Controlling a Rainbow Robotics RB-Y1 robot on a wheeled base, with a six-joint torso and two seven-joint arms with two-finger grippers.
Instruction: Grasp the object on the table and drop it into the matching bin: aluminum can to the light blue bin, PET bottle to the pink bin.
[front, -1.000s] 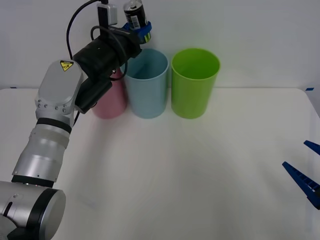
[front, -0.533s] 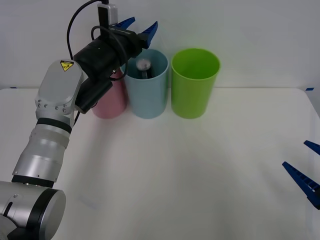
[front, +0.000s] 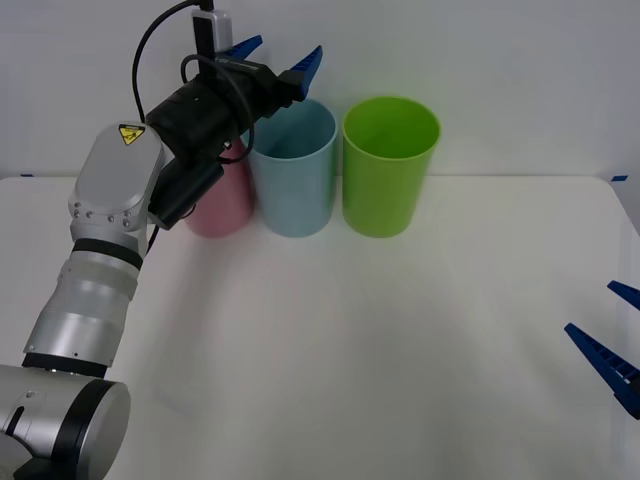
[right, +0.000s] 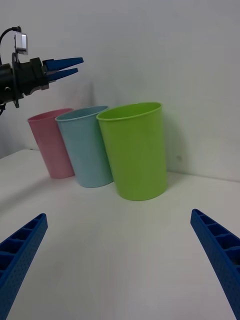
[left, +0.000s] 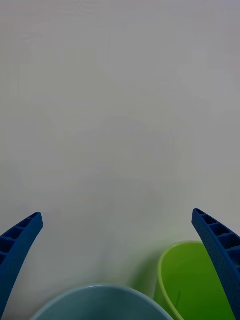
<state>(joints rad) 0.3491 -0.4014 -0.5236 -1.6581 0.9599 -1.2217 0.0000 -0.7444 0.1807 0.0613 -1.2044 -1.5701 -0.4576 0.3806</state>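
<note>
My left gripper (front: 283, 52) hangs open over the mouth of the light blue bin (front: 293, 175), with nothing between its fingers. The aluminum can is hidden. The pink bin (front: 222, 205) stands just left of the blue one, partly behind my left arm. In the left wrist view the open left gripper (left: 116, 215) points level at the wall above the light blue bin's rim (left: 100, 295). My right gripper (front: 615, 330) rests open low over the table (front: 350, 350) at the right edge. The right wrist view shows the left gripper (right: 67, 67) above the pink bin (right: 50, 145) and the light blue bin (right: 87, 150).
A lime green bin (front: 388, 165) stands right of the blue one, touching or nearly touching it; it shows as the lime green bin (right: 135, 150) in the right wrist view. A white wall rises behind the row of three bins.
One second ago the left gripper held the can above the blue bin. It opened, the can fell into the light blue bin and has dropped out of sight. The right arm stayed still.
</note>
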